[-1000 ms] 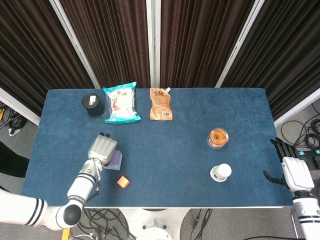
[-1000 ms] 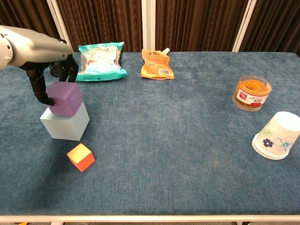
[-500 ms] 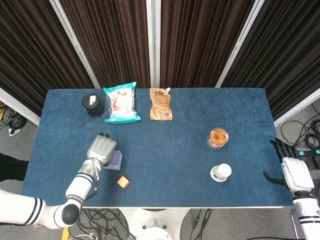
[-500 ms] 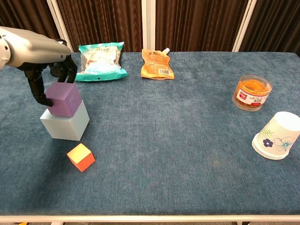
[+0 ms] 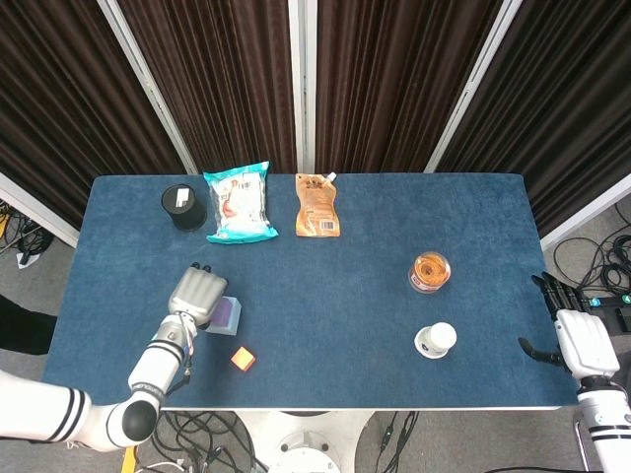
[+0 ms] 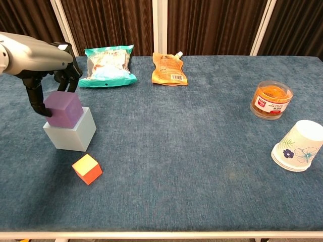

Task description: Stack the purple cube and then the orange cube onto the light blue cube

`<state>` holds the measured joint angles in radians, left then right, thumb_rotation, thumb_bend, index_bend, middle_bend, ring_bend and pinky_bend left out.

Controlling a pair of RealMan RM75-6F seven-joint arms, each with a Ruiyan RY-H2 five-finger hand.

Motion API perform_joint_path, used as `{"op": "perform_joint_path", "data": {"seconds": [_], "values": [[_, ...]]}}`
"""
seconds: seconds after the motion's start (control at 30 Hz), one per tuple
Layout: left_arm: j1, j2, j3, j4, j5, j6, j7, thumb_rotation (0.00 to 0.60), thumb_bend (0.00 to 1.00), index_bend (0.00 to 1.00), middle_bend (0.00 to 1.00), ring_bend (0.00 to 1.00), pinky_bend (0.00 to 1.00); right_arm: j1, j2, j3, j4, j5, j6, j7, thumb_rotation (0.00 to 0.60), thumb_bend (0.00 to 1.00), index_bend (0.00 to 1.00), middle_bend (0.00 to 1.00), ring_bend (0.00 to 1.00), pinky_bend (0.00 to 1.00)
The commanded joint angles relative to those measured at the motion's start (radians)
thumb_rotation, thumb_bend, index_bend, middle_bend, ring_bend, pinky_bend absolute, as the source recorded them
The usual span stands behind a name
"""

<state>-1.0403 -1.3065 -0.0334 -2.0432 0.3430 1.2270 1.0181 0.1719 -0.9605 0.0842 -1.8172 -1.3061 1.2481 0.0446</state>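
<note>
Purple cube in my left hand, on the light blue cube.

At the left of the chest view my left hand [image 6: 48, 75] grips the purple cube [image 6: 62, 109], which sits tilted on the light blue cube [image 6: 70, 132]. The orange cube [image 6: 87, 169] lies just below them on the table [image 6: 202, 151]. My right hand [image 5: 577, 335], fingers spread and holding nothing, hangs off the table's right edge.

Dark pleated curtains [image 5: 394, 79] hang behind the blue table [image 5: 394, 217].

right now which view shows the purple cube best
The chest view: the purple cube shows three faces, sitting on the light blue cube. In the head view the left hand hides most of it.
</note>
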Motion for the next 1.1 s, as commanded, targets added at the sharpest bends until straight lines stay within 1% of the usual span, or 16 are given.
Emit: {"op": "perform_joint_path", "data": {"seconds": [0.03, 0.17, 0.23, 0.33, 0.43, 0.53, 0.7, 0.77, 0.87, 1.0, 1.1], "values": [[-0.002, -0.001, 0.001, 0.002, -0.006, -0.001, -0.002, 0.600, 0.23, 0.50, 0.57, 0.27, 0.24, 0.001, 0.001, 0.000, 0.000, 0.000, -0.002, 0.001, 0.600, 0.15, 0.00, 0.00, 0.00, 0.00], [-0.005, -0.001, 0.003, -0.001, -0.012, -0.004, -0.006, 0.600, 0.23, 0.48, 0.56, 0.26, 0.24, 0.001, 0.002, -0.001, 0.000, -0.001, -0.004, 0.002, 0.600, 0.15, 0.00, 0.00, 0.00, 0.00], [-0.007, 0.002, 0.002, -0.003, -0.012, -0.009, -0.010, 0.600, 0.22, 0.42, 0.53, 0.26, 0.24, 0.001, 0.001, 0.000, 0.001, 0.001, -0.004, 0.004, 0.600, 0.15, 0.00, 0.00, 0.00, 0.00], [-0.008, 0.010, -0.003, -0.007, -0.009, -0.015, -0.023, 0.600, 0.21, 0.30, 0.43, 0.26, 0.24, 0.002, 0.001, 0.000, 0.000, 0.004, -0.006, 0.004, 0.600, 0.15, 0.00, 0.00, 0.00, 0.00], [-0.006, 0.019, -0.006, -0.014, 0.001, -0.016, -0.038, 0.600, 0.18, 0.22, 0.33, 0.24, 0.24, 0.003, 0.002, 0.000, 0.000, 0.005, -0.008, 0.005, 0.600, 0.15, 0.00, 0.00, 0.00, 0.00], [-0.009, 0.025, -0.006, -0.026, -0.009, -0.002, -0.033, 0.600, 0.17, 0.20, 0.29, 0.23, 0.24, 0.002, 0.003, -0.001, 0.000, 0.004, -0.007, 0.008, 0.600, 0.15, 0.00, 0.00, 0.00, 0.00], [-0.028, 0.050, -0.011, -0.074, -0.051, 0.037, -0.002, 0.600, 0.17, 0.20, 0.28, 0.21, 0.23, 0.002, 0.005, 0.001, 0.001, 0.006, -0.008, 0.012, 0.600, 0.15, 0.00, 0.00, 0.00, 0.00], [-0.034, 0.073, -0.009, -0.111, -0.059, 0.064, 0.016, 0.600, 0.17, 0.20, 0.28, 0.21, 0.23, 0.002, 0.006, 0.000, 0.001, 0.004, -0.009, 0.015, 0.600, 0.15, 0.00, 0.00, 0.00, 0.00], [-0.033, 0.107, -0.001, -0.155, -0.044, 0.101, 0.030, 0.600, 0.17, 0.20, 0.28, 0.21, 0.23, 0.002, 0.009, 0.000, 0.001, 0.002, -0.011, 0.020, 0.600, 0.15, 0.00, 0.00, 0.00, 0.00], [-0.014, 0.173, 0.026, -0.211, 0.013, 0.176, 0.049, 0.600, 0.17, 0.20, 0.28, 0.21, 0.23, 0.003, 0.012, -0.001, 0.003, 0.000, -0.014, 0.028, 0.600, 0.15, 0.00, 0.00, 0.00, 0.00], [0.016, 0.227, 0.037, -0.247, 0.028, 0.211, 0.027, 0.600, 0.17, 0.21, 0.28, 0.21, 0.23, 0.004, 0.014, -0.001, 0.004, 0.001, -0.018, 0.032, 0.600, 0.15, 0.00, 0.00, 0.00, 0.00]]}}
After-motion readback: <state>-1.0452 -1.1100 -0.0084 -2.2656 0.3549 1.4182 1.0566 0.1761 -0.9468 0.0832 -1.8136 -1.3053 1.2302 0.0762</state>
